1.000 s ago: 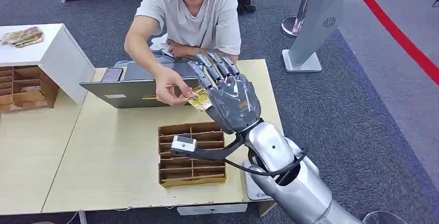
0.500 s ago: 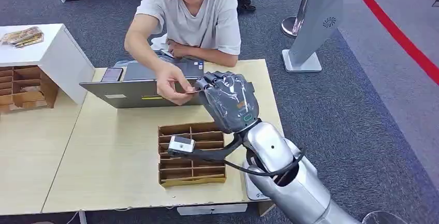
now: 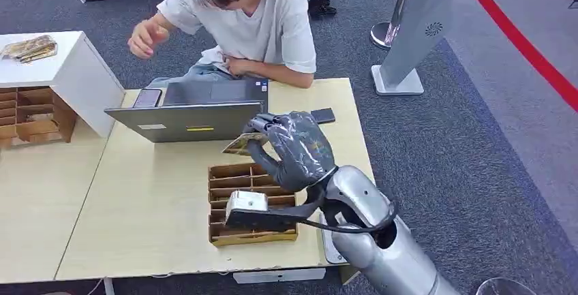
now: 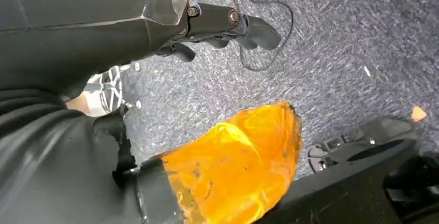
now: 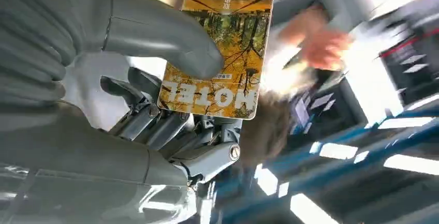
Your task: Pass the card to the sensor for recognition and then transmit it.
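My right hand (image 3: pixel 294 148) hovers over the table (image 3: pixel 136 199), between the laptop (image 3: pixel 187 114) and the cardboard divider tray (image 3: pixel 217 235). It pinches a yellow hotel card (image 3: pixel 243 144) that sticks out toward the laptop. In the right wrist view the card (image 5: pixel 228 38) reads "HOTEL", with the thumb (image 5: pixel 165 40) pressed on its face and the fingers behind it. My left hand (image 4: pixel 228 22) hangs low over the carpet, its dark fingers loosely spread and holding nothing.
A person (image 3: pixel 245 16) sits behind the table, one hand (image 3: pixel 146 36) raised by the head. Phones (image 3: pixel 322 115) lie beside the laptop. A white cabinet (image 3: pixel 75 70) with more cards (image 3: pixel 31 46) stands at left, over a wooden divider box (image 3: pixel 34 114).
The person put the card into my right hand, which closed on it. The person's hand then pulled away and rose. My right hand drew back toward the tray with the card.
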Tool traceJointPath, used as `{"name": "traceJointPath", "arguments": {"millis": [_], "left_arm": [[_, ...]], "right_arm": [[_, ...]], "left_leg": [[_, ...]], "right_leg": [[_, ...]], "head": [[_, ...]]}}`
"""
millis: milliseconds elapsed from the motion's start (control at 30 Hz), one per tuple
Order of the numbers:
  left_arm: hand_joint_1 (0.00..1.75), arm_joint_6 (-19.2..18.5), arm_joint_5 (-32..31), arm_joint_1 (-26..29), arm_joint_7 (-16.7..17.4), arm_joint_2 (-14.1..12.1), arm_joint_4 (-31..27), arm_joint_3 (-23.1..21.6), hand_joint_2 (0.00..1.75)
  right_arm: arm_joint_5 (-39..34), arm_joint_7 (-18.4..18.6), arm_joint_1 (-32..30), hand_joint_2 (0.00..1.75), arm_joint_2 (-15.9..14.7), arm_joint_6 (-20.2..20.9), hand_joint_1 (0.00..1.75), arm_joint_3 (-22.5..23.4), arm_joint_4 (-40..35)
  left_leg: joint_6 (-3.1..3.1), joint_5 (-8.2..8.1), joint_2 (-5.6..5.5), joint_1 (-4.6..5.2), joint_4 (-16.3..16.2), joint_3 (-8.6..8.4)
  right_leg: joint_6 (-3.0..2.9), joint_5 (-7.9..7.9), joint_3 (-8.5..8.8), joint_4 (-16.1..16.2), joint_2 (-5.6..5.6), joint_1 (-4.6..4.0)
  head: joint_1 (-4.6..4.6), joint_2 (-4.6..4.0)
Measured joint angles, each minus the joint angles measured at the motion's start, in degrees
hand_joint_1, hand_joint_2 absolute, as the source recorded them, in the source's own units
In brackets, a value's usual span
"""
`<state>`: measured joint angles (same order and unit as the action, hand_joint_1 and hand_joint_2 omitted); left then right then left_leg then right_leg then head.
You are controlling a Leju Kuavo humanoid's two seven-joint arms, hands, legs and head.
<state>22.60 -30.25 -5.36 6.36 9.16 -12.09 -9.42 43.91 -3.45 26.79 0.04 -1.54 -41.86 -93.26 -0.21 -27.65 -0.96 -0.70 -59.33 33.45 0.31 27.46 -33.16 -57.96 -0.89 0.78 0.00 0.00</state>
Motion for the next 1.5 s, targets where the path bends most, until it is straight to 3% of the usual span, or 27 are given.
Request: {"name": "traceJointPath", "arguments": {"millis": [200, 300, 433, 567, 767, 1000, 1200, 1500], "left_arm": [[0.00, 1.2, 0.5, 0.3, -1.8, 0.0, 0.0, 2.2, 0.00], [0.00, 1.7, 0.5, 0.3, -2.3, 0.0, 0.0, 2.9, 0.00], [0.00, 2.0, 0.3, 0.3, -2.6, 0.0, 0.0, 3.8, 0.00], [0.00, 2.1, 0.2, 0.3, -2.9, 0.0, 0.0, 4.0, 0.00], [0.00, 2.6, -0.2, 0.2, -2.9, 0.0, 0.0, 4.9, 0.00], [0.00, 3.8, 0.2, 0.3, -3.3, 0.0, 0.0, 5.4, 0.00], [0.00, 4.5, 0.3, 0.3, -3.4, 0.0, 0.0, 5.6, 0.00], [0.00, 4.8, 0.4, 0.3, -3.5, 0.0, 0.0, 6.3, 0.00]], "right_arm": [[-31.8, -4.3, -5.1, 1.75, -1.0, 9.4, 1.75, 3.8, -2.5], [-41.6, -5.6, -7.6, 1.75, -2.7, 12.9, 1.75, 5.4, -3.0], [-51.5, -6.6, -11.4, 1.75, -5.7, 16.8, 1.75, 6.7, -3.3], [-54.3, -6.7, -13.3, 1.75, -7.7, 18.1, 1.75, 7.3, -3.5], [-68.4, -6.9, -18.3, 1.75, -11.0, 24.2, 1.75, 7.8, -3.5], [-68.6, -6.1, -22.8, 1.75, -14.3, 23.5, 1.75, 7.8, -1.1], [-64.4, -4.4, -23.6, 1.75, -16.9, 20.2, 1.75, 7.8, 1.4], [-62.2, -3.7, -23.6, 1.75, -18.1, 18.3, 1.75, 7.7, 2.8]], "left_leg": [[0.00, 0.00, -0.01, 0.00, 0.0, 0.01], [0.01, -0.01, 0.00, 0.01, 0.0, 0.01], [0.03, -0.02, 0.00, 0.02, 0.0, 0.02], [0.01, -0.04, 0.01, 0.01, 0.0, 0.00], [0.05, -0.07, -0.02, 0.01, 0.0, 0.01], [0.07, -0.08, -0.01, 0.02, 0.0, 0.03], [0.07, -0.08, 0.00, 0.03, 0.0, 0.03], [0.07, -0.08, 0.00, 0.02, 0.0, 0.03]], "right_leg": [[0.01, 0.01, -0.01, 0.0, 0.01, 0.00], [0.02, 0.01, -0.01, 0.0, 0.01, 0.01], [0.02, 0.01, 0.00, 0.0, 0.02, 0.01], [0.01, 0.01, -0.02, 0.0, 0.00, 0.01], [0.03, 0.02, -0.02, 0.0, 0.02, 0.01], [0.05, 0.04, -0.02, 0.0, 0.02, 0.01], [0.05, 0.03, -0.02, 0.0, 0.02, 0.02], [0.05, 0.04, -0.02, 0.0, 0.01, 0.01]], "head": [[0.02, 0.00], [0.00, 0.00], [0.00, 0.00], [0.00, 0.00], [0.00, 0.00], [0.00, 0.00], [0.00, 0.00], [0.00, 0.00]]}}
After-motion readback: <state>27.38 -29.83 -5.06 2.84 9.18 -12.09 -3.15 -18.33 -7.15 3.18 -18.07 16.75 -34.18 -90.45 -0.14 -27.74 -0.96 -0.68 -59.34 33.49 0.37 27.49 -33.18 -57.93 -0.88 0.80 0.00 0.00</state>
